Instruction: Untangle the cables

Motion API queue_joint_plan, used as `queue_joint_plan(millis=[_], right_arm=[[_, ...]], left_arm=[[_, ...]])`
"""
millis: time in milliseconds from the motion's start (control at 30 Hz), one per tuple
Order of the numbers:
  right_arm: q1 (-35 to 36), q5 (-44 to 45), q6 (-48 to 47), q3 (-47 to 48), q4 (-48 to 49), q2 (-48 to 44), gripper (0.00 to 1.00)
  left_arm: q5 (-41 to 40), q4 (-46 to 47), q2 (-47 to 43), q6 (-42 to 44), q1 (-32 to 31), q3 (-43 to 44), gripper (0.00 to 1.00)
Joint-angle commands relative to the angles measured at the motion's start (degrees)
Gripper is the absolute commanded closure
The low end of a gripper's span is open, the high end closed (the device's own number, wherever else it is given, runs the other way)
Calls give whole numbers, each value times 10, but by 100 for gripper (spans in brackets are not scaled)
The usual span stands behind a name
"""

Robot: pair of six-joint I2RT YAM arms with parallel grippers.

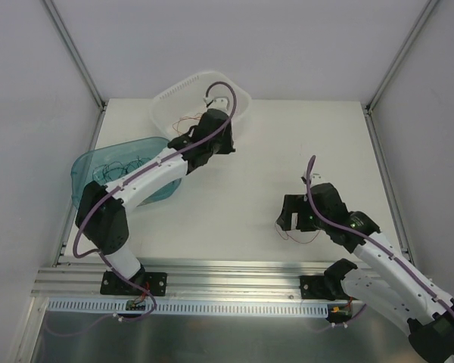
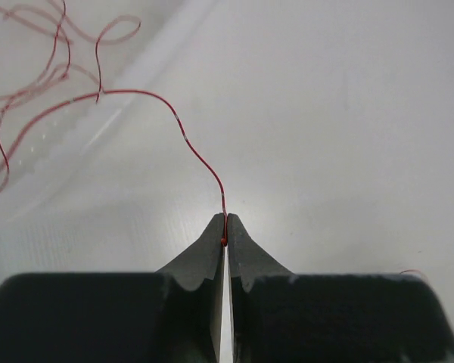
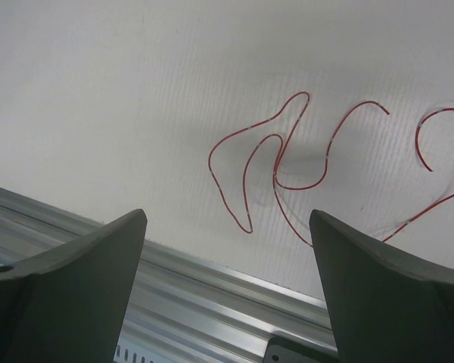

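Basket [image 1: 163, 97]: red cables [image 1: 186, 121]; bin [image 1: 82, 162]: black cables [image 1: 119, 167]

- I see the basket [image 1: 200, 94] at the far edge of the counter [image 1: 287, 151], left of centre.
- The tub [image 1: 87, 162] sits nearer me at the left edge, close to the basket.
- The basket wires [image 1: 188, 119] lie inside the basket, and the tub wires [image 1: 117, 168] lie inside the tub.
- My left tool [image 2: 225, 231] is over the counter just in front of the basket. One strand [image 2: 189, 144] is pinched between its tips and leads back toward the basket.
- My right tool [image 3: 227, 215] hangs spread wide over the counter's near right, above the loose wires [image 3: 276, 162]. These lie on the counter just behind the rail [image 3: 212, 280].
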Motion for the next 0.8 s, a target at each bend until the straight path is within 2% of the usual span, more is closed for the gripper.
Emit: queue_joint_plan(millis=[0, 233, 333, 433, 533, 567, 667, 700, 767], right_arm=[[2, 24, -8, 16, -24, -17, 6], [2, 34, -10, 20, -40, -31, 6], [3, 34, -9, 19, -41, -29, 6], [2, 33, -10, 22, -44, -28, 6], [2, 42, -10, 23, -53, -31, 6], [2, 45, -12, 23, -57, -34, 6], [2, 50, -12, 23, -62, -38, 6], [2, 50, -11, 23, -62, -39, 6], [2, 56, -13, 25, -67, -38, 6]], left_arm=[[51, -44, -44, 21, 32, 81, 100], [120, -64, -12, 6, 146, 161, 100], [165, -68, 42, -11, 192, 191, 100], [207, -81, 116, -24, 219, 240, 95], [248, -107, 175, -35, 242, 295, 85], [254, -110, 184, -33, 246, 307, 75], [272, -111, 176, -32, 245, 303, 57], [282, -111, 171, -33, 245, 298, 47], [289, -111, 145, -33, 243, 275, 39]])
